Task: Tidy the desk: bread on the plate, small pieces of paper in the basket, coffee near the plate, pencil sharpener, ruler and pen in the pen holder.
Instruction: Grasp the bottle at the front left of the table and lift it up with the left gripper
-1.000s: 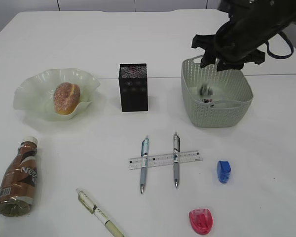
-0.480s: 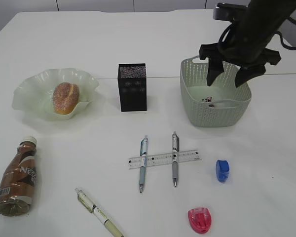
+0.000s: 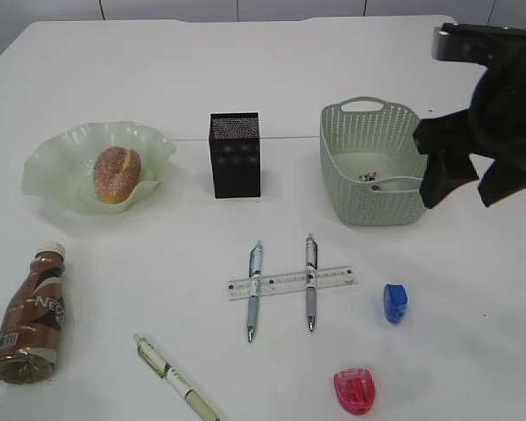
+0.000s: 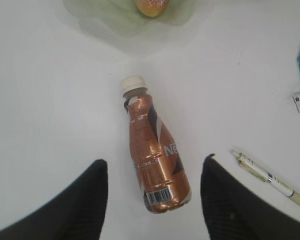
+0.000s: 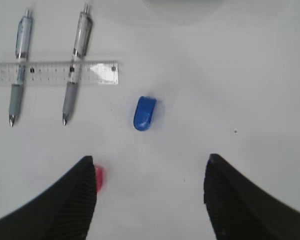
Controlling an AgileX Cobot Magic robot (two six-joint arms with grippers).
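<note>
Right gripper (image 5: 150,200) first: its two dark fingers (image 5: 65,205) stand wide apart with nothing between them, hanging above the blue pencil sharpener (image 5: 144,113), which lies alone on bare desk (image 3: 473,351) toward the right front. A red sharpener (image 3: 357,391) sits nearer the front edge, just showing beside the left finger in the wrist view. From the room, that arm is up beside the right end of the basket (image 3: 368,206), where small scraps of paper (image 3: 369,179) lie on the bottom.

Left gripper (image 4: 152,200) now: jaws also apart and empty, poised over the coffee (image 4: 156,165), which lies on its side near the front left corner, cap pointing toward the plate (image 3: 53,158). The bread (image 3: 117,174) is on that plate.

Looks to me like the sharpener is the next pick. To do it well, I'd come straight down so the blue body is centred between the fingers, and close across its narrow width so it can't squirt out. Then it has to travel to the pen holder (image 3: 236,154), standing mid-desk between plate and basket; that mouth is small, so release directly above it.

The ruler (image 3: 294,283) lies across two pens (image 3: 255,289), with a third pen (image 3: 175,377) at the front edge. All are outside the holder.
</note>
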